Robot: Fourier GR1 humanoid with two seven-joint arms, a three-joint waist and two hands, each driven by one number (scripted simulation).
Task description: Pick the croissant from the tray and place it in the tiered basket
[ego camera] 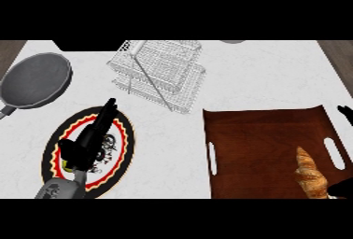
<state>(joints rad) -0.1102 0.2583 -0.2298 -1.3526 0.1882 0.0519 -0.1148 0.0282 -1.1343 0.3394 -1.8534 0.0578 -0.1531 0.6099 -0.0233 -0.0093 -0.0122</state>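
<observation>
The golden croissant [310, 175] lies on end in the near right part of the brown tray [262, 140], beside its right handle slot. The white wire tiered basket [160, 74] stands at the counter's back middle, apart from the tray. Only two black bits of my right hand [342, 111] show at the right edge: one past the tray's far right corner, one by the croissant's near end. They are spread far apart and hold nothing. My left hand [79, 149] hovers open over the patterned plate, fingers straight and pointing away.
A red, yellow and black plate [127, 135] lies at the near left under my left hand. A grey pan [34, 79] sits at the far left. A dark object [89, 45] is at the back edge.
</observation>
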